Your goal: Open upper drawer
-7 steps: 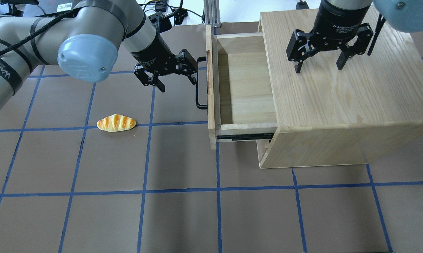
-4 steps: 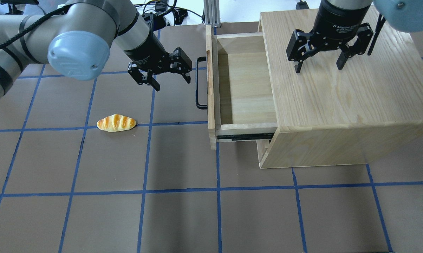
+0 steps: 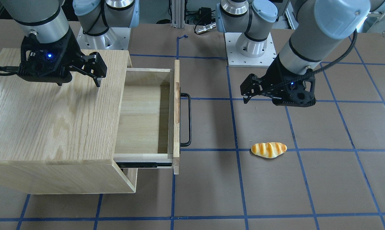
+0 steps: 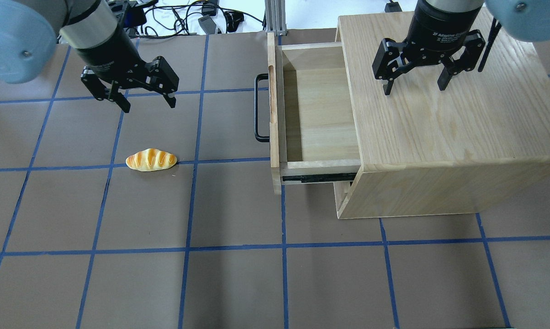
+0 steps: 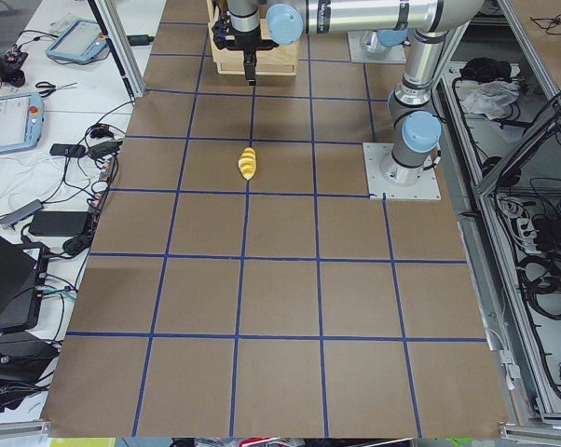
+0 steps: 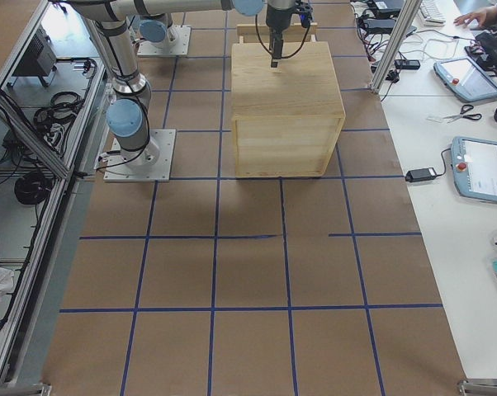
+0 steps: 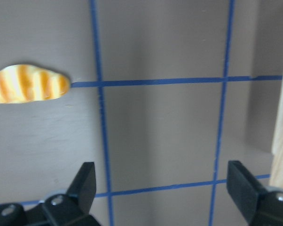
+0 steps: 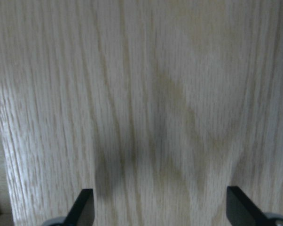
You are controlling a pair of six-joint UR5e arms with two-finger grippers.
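The upper drawer (image 4: 320, 119) is pale wood and stands pulled out to the left of the oak cabinet (image 4: 439, 128), with nothing inside. Its black bar handle (image 4: 256, 109) is free. My left gripper (image 4: 149, 105) is open and empty above the mat, well to the left of the handle. In the left wrist view (image 7: 162, 183) its fingers frame bare mat. My right gripper (image 4: 415, 89) is open and hovers just over the cabinet top. The right wrist view (image 8: 160, 207) shows only oak grain between its fingers. The drawer (image 3: 141, 121) and handle (image 3: 188, 119) also show in the front view.
A toy bread roll (image 4: 150, 160) lies on the brown mat with blue grid lines, left of the drawer and nearer than my left gripper. It also shows in the front view (image 3: 268, 149) and the left wrist view (image 7: 26, 84). A black slide rail (image 4: 316, 177) shows under the drawer.
My left gripper has moved left, away from the drawer handle, and stays open. The drawer stays pulled out. The right arm has not moved.
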